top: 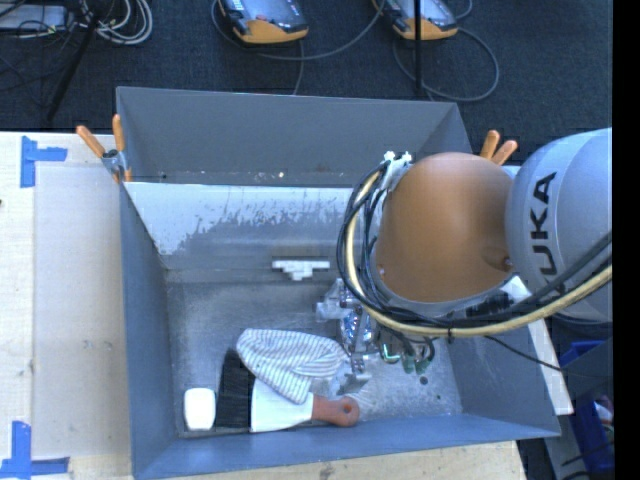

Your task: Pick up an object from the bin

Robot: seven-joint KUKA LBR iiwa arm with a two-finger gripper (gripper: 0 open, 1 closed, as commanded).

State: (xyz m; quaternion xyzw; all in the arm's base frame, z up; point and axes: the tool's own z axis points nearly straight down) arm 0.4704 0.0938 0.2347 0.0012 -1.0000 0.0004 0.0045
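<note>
Camera view looked down on the grey metal bin (148,320), into which the arm reached from the right, its orange cover (440,226) and a loop of cables (350,253) hanging over the bin's right half. Below the cover, the hand (357,366) was low in the bin, at the right edge of a crumpled white cloth with grey stripes (288,356), and appeared to touch it. Whether the hand was open or closed could not be told, nor whether it gripped anything. The cloth lay on the bin's floor toward the front, draped partly over a brush (278,412) with black bristles, a white body and a reddish-brown handle end that poked out just below the hand. A small white block (199,408) sat just beside the bristles, in the front left corner. Well apart from these, near the back of the floor, lay a small flat white piece (300,266).
</note>
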